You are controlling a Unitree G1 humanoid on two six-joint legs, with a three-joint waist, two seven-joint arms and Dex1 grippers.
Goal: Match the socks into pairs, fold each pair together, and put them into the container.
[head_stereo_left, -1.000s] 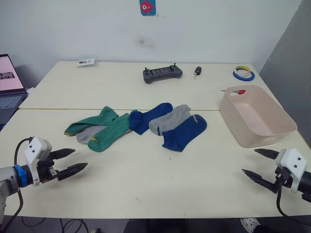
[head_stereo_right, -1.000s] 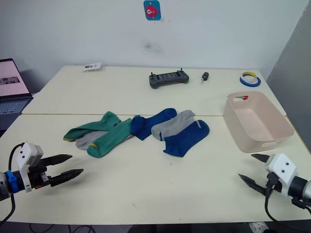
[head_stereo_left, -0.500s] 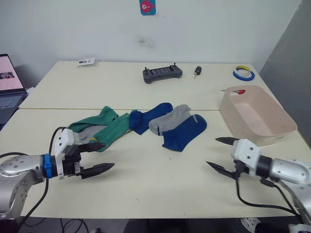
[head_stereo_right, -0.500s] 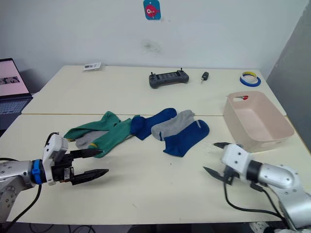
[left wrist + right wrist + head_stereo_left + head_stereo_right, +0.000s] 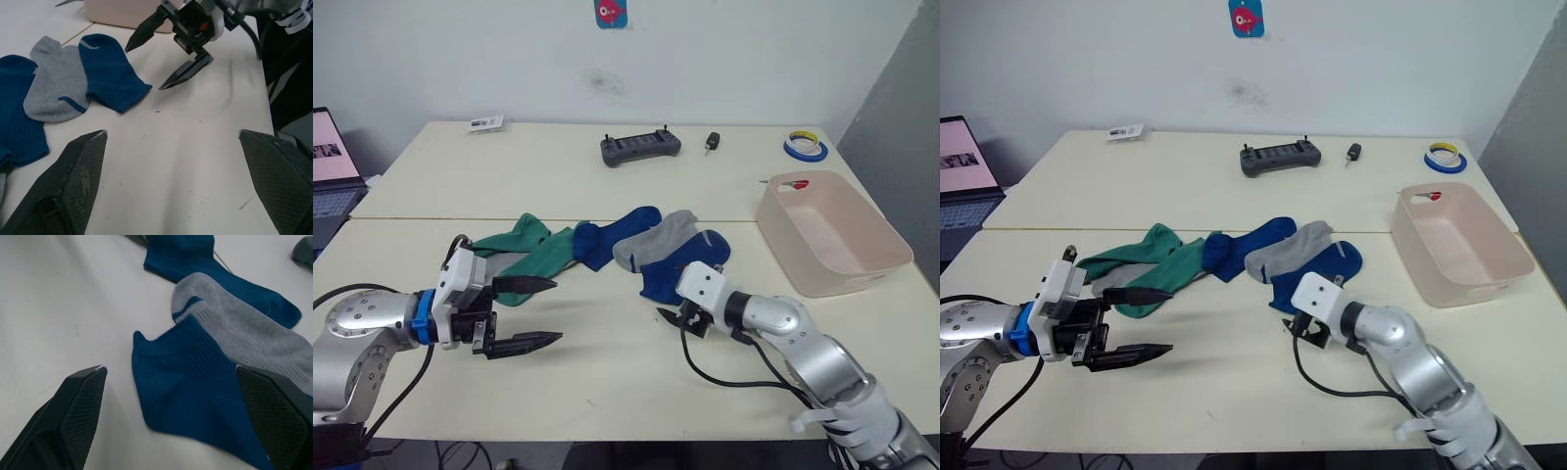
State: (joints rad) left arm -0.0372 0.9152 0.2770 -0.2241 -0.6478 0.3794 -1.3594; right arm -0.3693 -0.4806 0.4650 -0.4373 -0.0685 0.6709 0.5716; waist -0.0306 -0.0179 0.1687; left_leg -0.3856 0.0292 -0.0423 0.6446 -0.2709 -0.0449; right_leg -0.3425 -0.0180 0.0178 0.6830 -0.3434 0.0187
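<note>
Right end effector (image 5: 168, 54) spread by dark blue sock (image 5: 111, 68), left wrist view

The two eye views look down from the robot's head, over the whole worktop (image 5: 607, 186) to the wall. Each wrist view sits low and close to the worktop. Both wrist views and both eye views share the dark blue sock (image 5: 195, 377) and the grey sock (image 5: 56, 88).
</note>
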